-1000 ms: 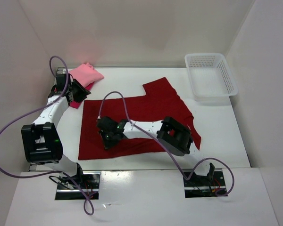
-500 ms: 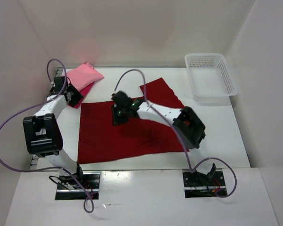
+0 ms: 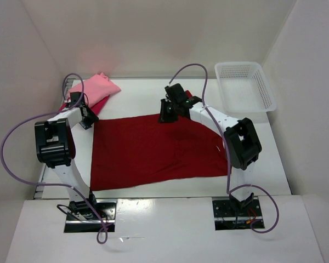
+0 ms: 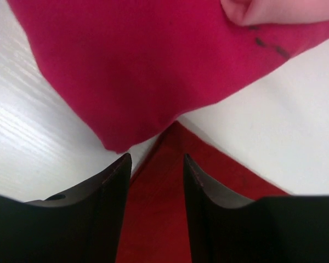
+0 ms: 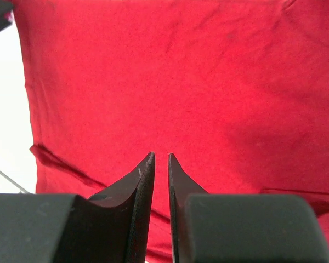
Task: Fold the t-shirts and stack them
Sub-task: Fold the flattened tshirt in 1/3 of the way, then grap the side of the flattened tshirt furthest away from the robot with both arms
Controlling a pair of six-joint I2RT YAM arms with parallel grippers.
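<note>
A dark maroon t-shirt (image 3: 153,150) lies spread flat across the middle of the table. At the back left a folded light pink t-shirt (image 3: 96,86) rests on a magenta t-shirt (image 3: 101,103). My left gripper (image 3: 88,119) hovers at the maroon shirt's far left corner. In the left wrist view the left gripper (image 4: 156,157) is open with that corner (image 4: 230,170) running between and under the jaws, and the magenta shirt (image 4: 137,66) and pink shirt (image 4: 285,11) just beyond. My right gripper (image 3: 164,114) is at the shirt's far edge. In its wrist view the right gripper (image 5: 160,155) stands slightly open over the maroon cloth (image 5: 181,71), holding nothing.
A white mesh basket (image 3: 238,64) stands at the back right corner. White walls close in the table on the left, back and right. Purple cables loop over both arms.
The right gripper has moved from the shirt's near left part to its far edge and opened only a crack. The shirt's far section now lies flatter. The left gripper has shifted slightly toward the shirt's corner.
</note>
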